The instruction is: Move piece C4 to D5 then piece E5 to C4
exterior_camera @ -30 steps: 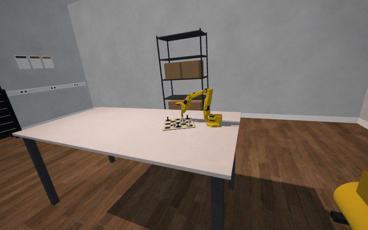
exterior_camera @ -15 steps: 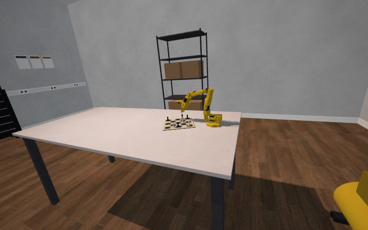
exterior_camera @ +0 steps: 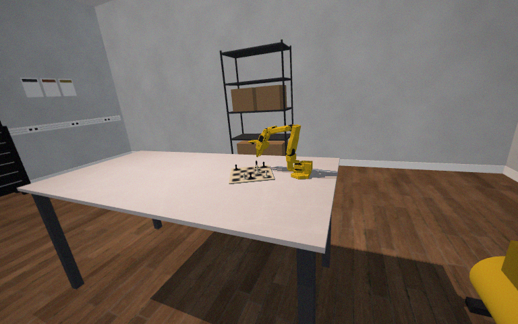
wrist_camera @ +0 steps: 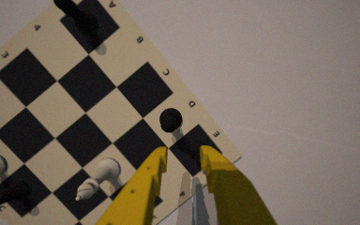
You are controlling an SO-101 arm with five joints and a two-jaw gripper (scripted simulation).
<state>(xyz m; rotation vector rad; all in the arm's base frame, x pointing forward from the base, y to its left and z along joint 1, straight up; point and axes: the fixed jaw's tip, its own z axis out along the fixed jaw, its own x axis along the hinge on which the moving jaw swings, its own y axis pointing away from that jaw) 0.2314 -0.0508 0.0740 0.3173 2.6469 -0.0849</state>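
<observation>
Now black pawn [wrist_camera: 171,119] upright on D-file square, just beyond narrowed, empty jaws.

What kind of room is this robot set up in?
Probably a workshop or lab-style room. A small yellow arm sits on a large white table beside a chessboard, with a black metal shelving unit holding cardboard boxes against the grey wall, and a wood floor.

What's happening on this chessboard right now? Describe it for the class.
A small yellow arm is working over the chessboard. Its pincer hovers above the board's corner, nearly closed and holding nothing. Just beyond its tips a black pawn stands upright on the light square by the letter D, in the edge row, which looks like D5. So the first move appears done.
</observation>
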